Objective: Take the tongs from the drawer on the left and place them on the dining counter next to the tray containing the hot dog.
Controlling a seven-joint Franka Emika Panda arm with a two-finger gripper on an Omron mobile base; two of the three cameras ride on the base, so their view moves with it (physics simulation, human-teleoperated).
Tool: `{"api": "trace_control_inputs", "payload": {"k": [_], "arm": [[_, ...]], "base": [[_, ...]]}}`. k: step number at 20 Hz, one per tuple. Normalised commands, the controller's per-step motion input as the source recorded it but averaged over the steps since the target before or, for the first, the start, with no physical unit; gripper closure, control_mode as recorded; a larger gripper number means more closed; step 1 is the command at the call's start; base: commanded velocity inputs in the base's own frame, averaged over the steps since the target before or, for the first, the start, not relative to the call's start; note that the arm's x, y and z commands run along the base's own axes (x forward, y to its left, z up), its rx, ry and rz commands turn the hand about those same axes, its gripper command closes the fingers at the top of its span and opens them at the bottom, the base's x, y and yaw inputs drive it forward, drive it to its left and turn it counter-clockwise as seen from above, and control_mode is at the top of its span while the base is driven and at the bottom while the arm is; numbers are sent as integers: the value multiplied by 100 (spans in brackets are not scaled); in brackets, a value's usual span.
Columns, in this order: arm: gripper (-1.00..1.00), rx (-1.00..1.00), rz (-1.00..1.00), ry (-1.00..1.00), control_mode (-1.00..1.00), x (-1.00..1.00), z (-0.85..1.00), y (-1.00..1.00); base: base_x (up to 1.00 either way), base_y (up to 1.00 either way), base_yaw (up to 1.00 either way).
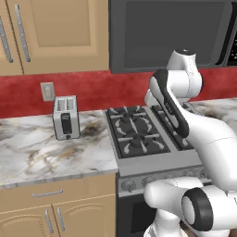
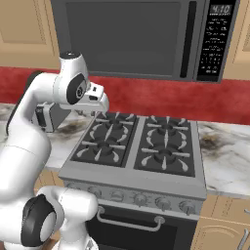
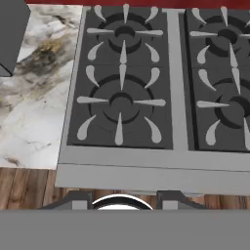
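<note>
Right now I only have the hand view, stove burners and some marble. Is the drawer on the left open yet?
Observer: No. The drawer under the worktop left of the stove is shut.
Operator: What's the dark block at my top left?
Observer: A toaster, upright on that worktop near the wall.
Operator: Anything overhead?
Observer: A microwave hangs over the stove; the gripper is in front of the stove, short of the burners.

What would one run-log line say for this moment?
phase: before reach | gripper: in front of stove, nothing held | drawer: closed | toaster: on worktop
</note>
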Motion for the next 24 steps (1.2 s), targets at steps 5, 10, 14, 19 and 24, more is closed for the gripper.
{"api": "trace_control_inputs", "payload": {"k": [5,10,14,19,24], "arm": [[-100,-15,3,3,-100,-23,-36,44],[-100,-45,22,0,-100,-75,-86,100],[-100,-25,27,2,-100,-75,-65,100],[-100,-20,25,1,-100,-57,-39,100],[-100,-18,24,0,-100,-27,-34,100]], "base": [[0,0,0],[0,0,0],[0,0,0],[0,0,0],[0,0,0]]}}
